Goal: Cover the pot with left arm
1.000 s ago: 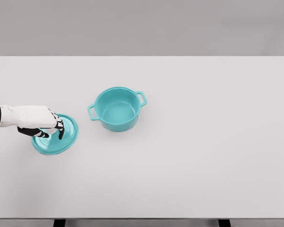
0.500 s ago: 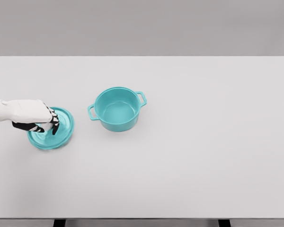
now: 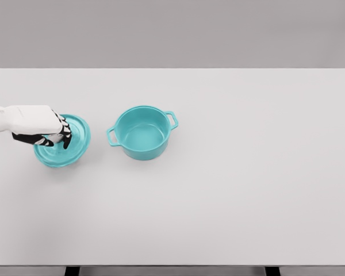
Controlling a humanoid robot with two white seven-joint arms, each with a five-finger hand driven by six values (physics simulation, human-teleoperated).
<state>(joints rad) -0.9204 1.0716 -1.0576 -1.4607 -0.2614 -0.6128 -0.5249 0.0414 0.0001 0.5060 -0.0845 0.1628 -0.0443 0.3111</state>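
Teal enamel covers both of the task's things: the lid (image 3: 62, 148) and the pot (image 3: 142, 132), which sit on a pale grey table (image 3: 230, 190). Taking the pot as the landmark, the lid lies to its left and slightly nearer the robot, apart from it with bare table between them. The lid looks slightly tilted, its right edge higher than its left, though whether it is clear of the table cannot be told.

The left hand (image 3: 43, 129) reaches in from the picture's left edge and sits directly over the lid's middle, so it too is left of the pot. Its dark-jointed fingers (image 3: 63, 137) curl downward onto the centre of the lid, clenched around its knob, which they hide.

The pot stands upright and uncovered, with one handle pointing left toward the lid and the other right and away.

No brand, label or writing shows on the pot, lid, hand or table.
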